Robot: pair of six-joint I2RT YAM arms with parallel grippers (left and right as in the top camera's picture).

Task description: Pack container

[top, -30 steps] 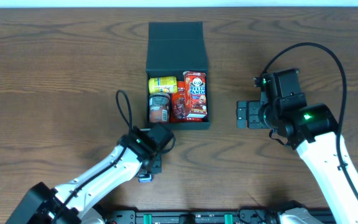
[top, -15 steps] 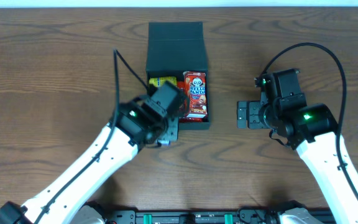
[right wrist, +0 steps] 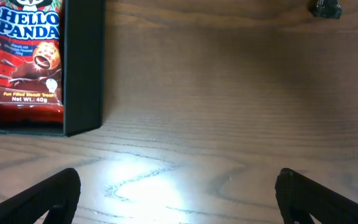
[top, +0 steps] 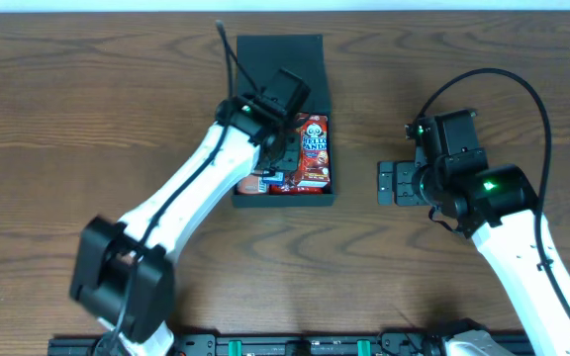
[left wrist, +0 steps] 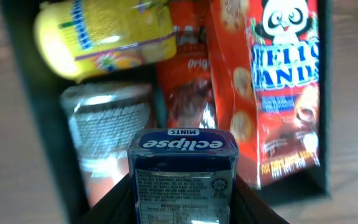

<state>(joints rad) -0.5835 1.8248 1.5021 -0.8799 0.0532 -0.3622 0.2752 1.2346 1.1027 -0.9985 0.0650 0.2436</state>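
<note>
The container point(top: 248, 119) is a dark square box with its flap lid point(top: 280, 51) open at the far side. Inside lie a Hello Panda pack point(top: 313, 148), a yellow pack point(left wrist: 104, 34), a jar point(left wrist: 107, 124) and a red packet point(left wrist: 188, 81). My left gripper point(top: 277, 170) hovers over the box's near part. It is shut on a blue Eclipse mints tin point(left wrist: 182, 177), held above the jar and the red packet. My right gripper point(top: 389, 184) is open and empty over bare table right of the box, whose wall shows in the right wrist view point(right wrist: 82, 68).
The brown wooden table point(top: 87, 119) surrounds the box. A small dark object point(right wrist: 325, 7) lies on the table at the top right of the right wrist view. My left arm point(top: 186, 198) crosses the table from the front left.
My left arm has swung from the table's front up and over the box, carrying the mints tin. The right arm has not moved.
</note>
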